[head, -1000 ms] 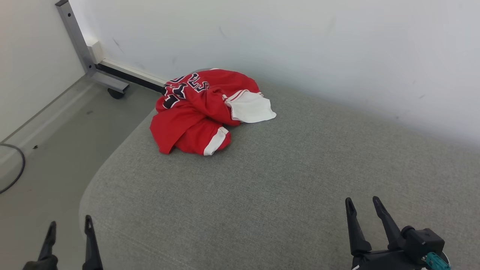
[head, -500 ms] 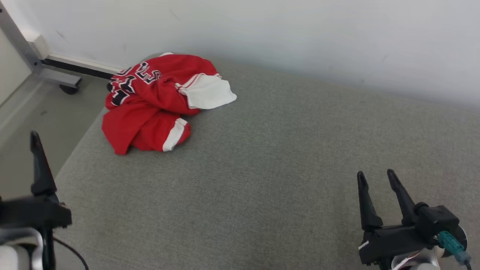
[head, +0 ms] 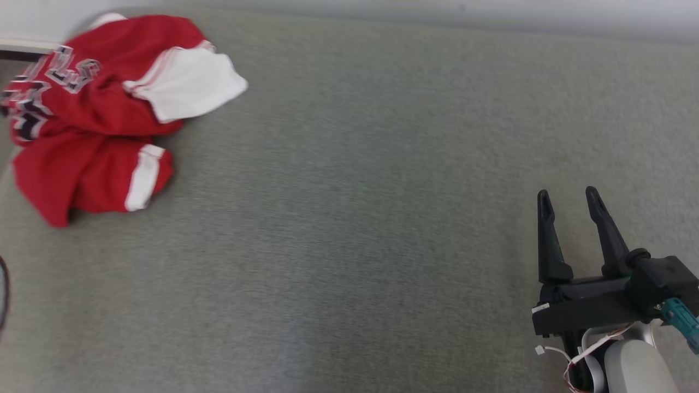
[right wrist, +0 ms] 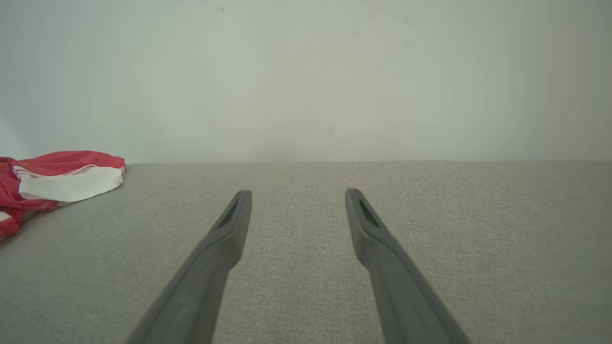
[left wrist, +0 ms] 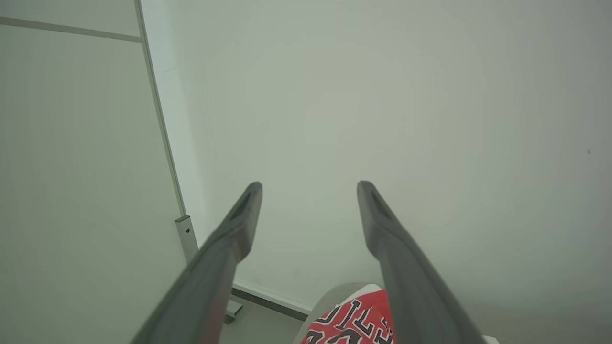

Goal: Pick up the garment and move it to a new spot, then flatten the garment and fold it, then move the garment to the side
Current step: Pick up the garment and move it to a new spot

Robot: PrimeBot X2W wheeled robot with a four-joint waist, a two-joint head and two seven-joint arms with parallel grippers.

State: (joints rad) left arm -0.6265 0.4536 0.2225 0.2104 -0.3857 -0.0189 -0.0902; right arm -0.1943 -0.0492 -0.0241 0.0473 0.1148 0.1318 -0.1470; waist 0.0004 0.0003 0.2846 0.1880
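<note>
Head view. The garment lies in a loose heap at about 10 o'clock, on the far left part of the grey cushion. It is red, with white bands and a white panel turned outward toward 3 o'clock. Dark letters edged in white show on its left side, too blurred to read. The right gripper stands at about 4 o'clock, well apart from the garment. Its two dark fingers point toward 12 o'clock and are spread, with bare cushion showing between them and nothing held. A pale wall runs along the top edge. A dark cable curves in at 9 o'clock.

Left wrist view. The left gripper is raised and points at the wall. Its fingers are spread wide and hold nothing. A red part of the garment with its lettering shows at 6 o'clock, between the finger bases and below them. A metal post stands at about 8 o'clock, beside a pale panel.

Right wrist view. The right gripper's fingers are spread over the cushion and hold nothing. The garment lies at 9 o'clock, well apart from the fingertips. Its white panel rests on the cushion, close to the wall.
</note>
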